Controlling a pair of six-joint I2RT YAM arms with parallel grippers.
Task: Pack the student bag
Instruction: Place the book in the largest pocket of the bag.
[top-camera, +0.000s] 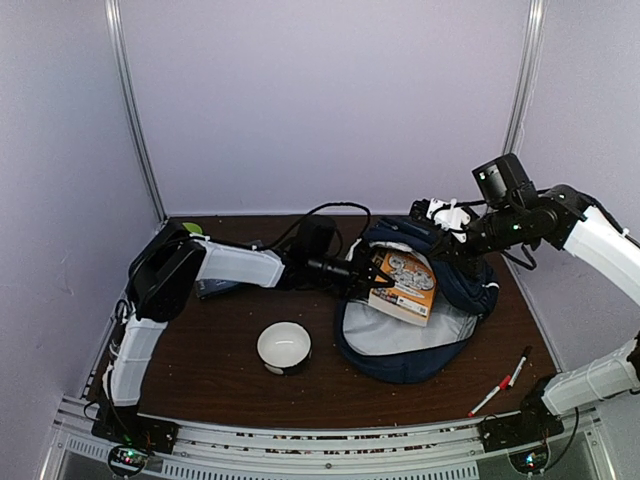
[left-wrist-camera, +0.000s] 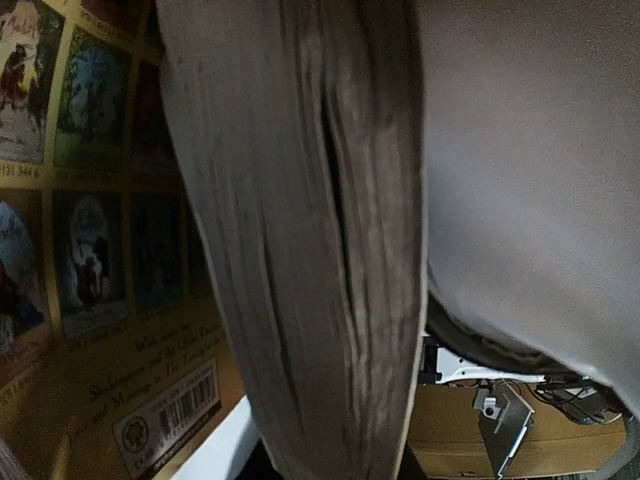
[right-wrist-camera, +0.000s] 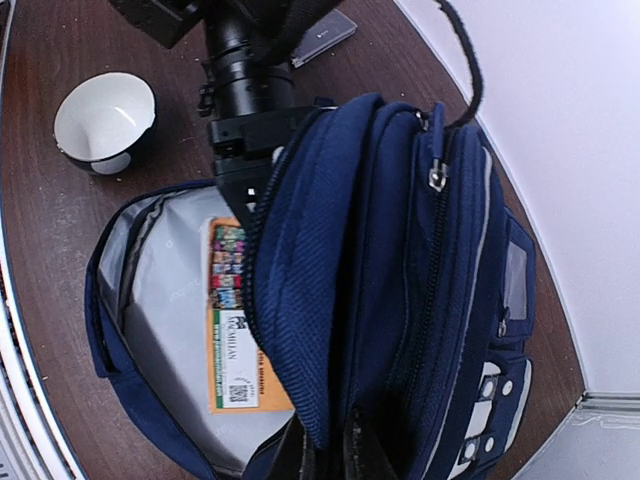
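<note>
The left gripper (top-camera: 372, 272) pinches the book (top-camera: 405, 287) — slide it flat and deep into the bag (top-camera: 400, 372), which the right gripper (top-camera: 446, 244) pinches open.

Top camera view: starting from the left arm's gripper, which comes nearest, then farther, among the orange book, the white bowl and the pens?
1. The orange book, right at the left gripper, over the open student bag.
2. The white bowl, on the table toward the arm bases.
3. The pens, on the right arm's side.
</note>
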